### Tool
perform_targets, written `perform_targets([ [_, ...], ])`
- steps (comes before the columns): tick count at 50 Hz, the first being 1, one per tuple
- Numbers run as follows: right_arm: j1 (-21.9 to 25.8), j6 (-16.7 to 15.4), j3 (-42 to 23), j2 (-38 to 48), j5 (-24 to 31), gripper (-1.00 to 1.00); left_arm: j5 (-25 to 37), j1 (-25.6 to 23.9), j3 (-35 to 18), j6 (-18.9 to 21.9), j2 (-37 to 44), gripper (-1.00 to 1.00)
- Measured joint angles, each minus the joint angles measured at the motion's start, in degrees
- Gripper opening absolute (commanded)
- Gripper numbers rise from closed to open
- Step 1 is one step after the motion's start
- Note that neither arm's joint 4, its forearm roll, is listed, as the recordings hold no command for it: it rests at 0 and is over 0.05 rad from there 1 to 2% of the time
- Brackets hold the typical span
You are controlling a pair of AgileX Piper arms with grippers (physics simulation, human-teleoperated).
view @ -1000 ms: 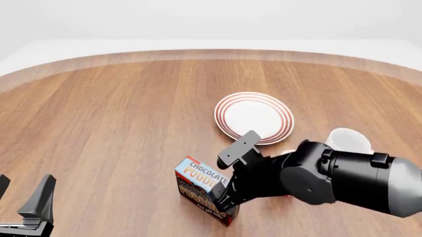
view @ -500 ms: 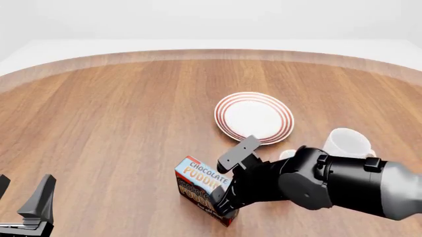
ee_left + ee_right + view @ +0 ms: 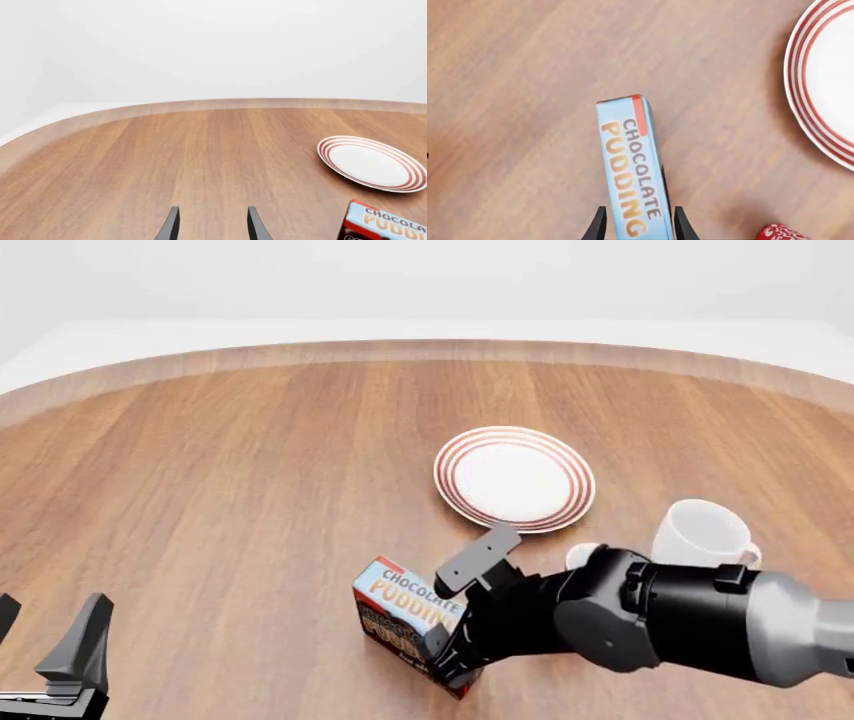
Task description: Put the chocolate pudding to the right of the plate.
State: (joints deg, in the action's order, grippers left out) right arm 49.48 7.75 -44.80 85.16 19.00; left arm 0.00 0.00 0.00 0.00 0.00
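The chocolate pudding (image 3: 400, 612) is a small carton with a light blue lettered top, standing on the table in front of the plate (image 3: 514, 478), which is white with red rings. My right gripper (image 3: 451, 632) is down at the carton's right end. In the right wrist view the carton (image 3: 630, 165) runs lengthwise between the two fingers of that gripper (image 3: 638, 227), which is open with a thin gap on each side. My left gripper (image 3: 64, 660) is open and holds nothing at the near left, far from both. The left wrist view shows the carton (image 3: 387, 225) and plate (image 3: 370, 162).
A plain white mug (image 3: 701, 532) stands right of the plate, just beyond my right arm. A red patterned object (image 3: 780, 233) peeks into the right wrist view beside the carton. The table's curved far edge (image 3: 427, 348) runs across the back.
My right arm has sunk lower and drawn slightly nearer over the carton's right end, uncovering more of the white mug. The carton, the plate and the left arm have not moved.
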Motion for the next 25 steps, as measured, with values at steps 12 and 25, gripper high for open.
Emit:
perform_targets([
  [12,-1.2,-1.6,0.8,-0.4,-0.7,-1.00,0.0,0.0,0.0,0.0,0.0,1.00],
  [25,-1.6,-2.3,1.0,-0.5,-1.1,-1.00,0.0,0.0,0.0,0.0,0.0,1.00],
])
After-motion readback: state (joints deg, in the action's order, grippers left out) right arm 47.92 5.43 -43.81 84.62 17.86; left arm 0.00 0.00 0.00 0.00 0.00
